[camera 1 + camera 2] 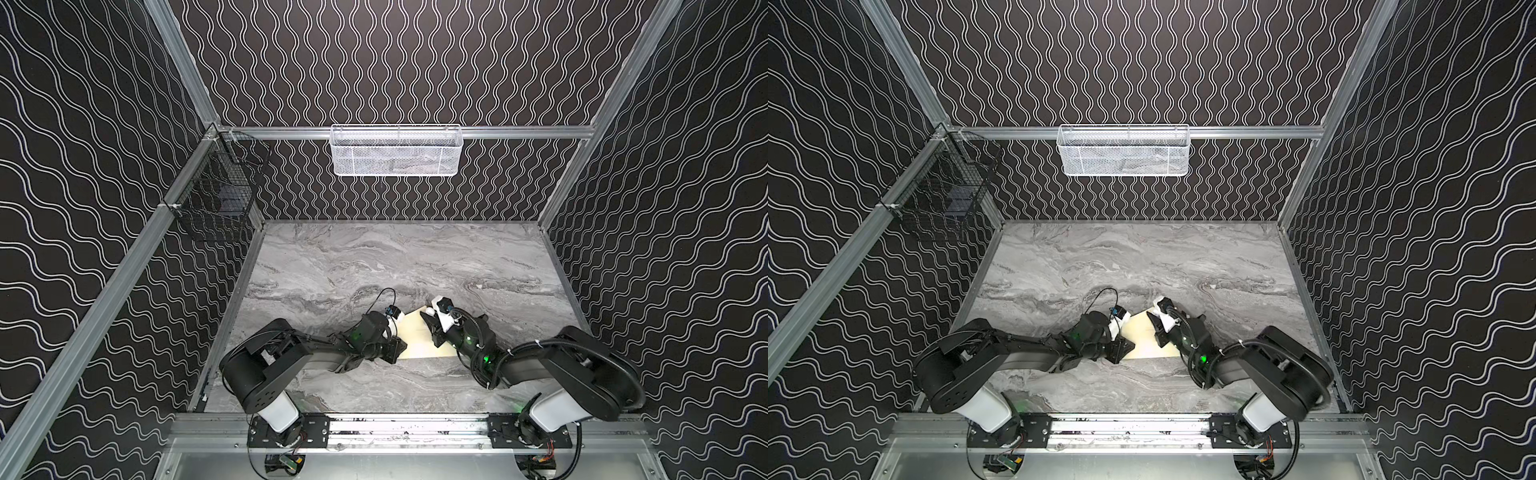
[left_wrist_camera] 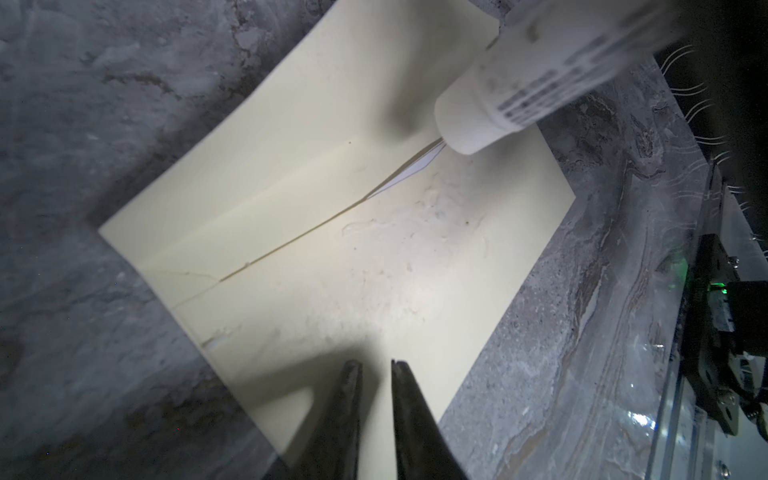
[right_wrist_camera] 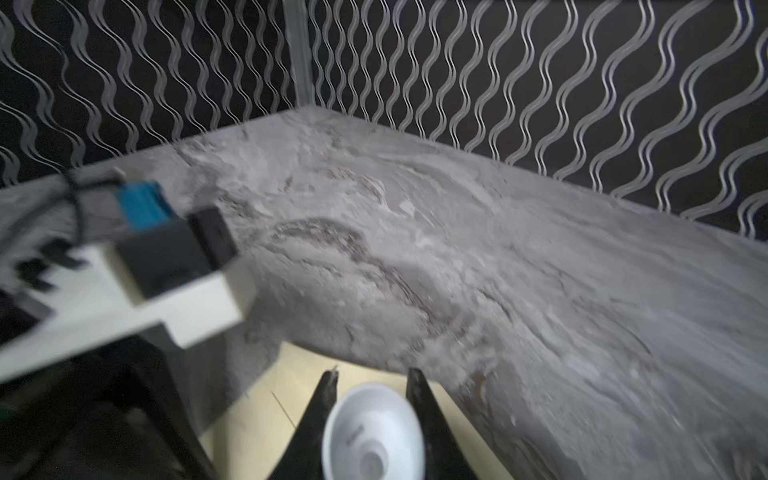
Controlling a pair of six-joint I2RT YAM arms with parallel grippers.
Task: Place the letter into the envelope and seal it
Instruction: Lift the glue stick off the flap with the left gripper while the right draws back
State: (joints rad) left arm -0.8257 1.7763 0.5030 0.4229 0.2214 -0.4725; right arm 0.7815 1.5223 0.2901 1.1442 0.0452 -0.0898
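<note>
The cream envelope (image 1: 419,340) (image 1: 1146,343) (image 2: 374,270) lies flat on the marble table between my two grippers, flap open. A thin white sliver of the letter (image 2: 415,170) shows at the mouth; the rest is hidden inside. My right gripper (image 1: 427,319) (image 3: 372,374) is shut on a white glue stick (image 2: 519,83) (image 3: 374,428), whose end points down at the envelope near the open flap. My left gripper (image 1: 401,347) (image 2: 376,363) rests over the envelope's near edge, its jaws a narrow gap apart with nothing between them.
A white mesh basket (image 1: 397,151) hangs on the back rail and a black wire basket (image 1: 220,195) on the left rail. Patterned walls close in the grey marble table (image 1: 374,257). The left wrist camera block (image 3: 166,249) is close to my right gripper.
</note>
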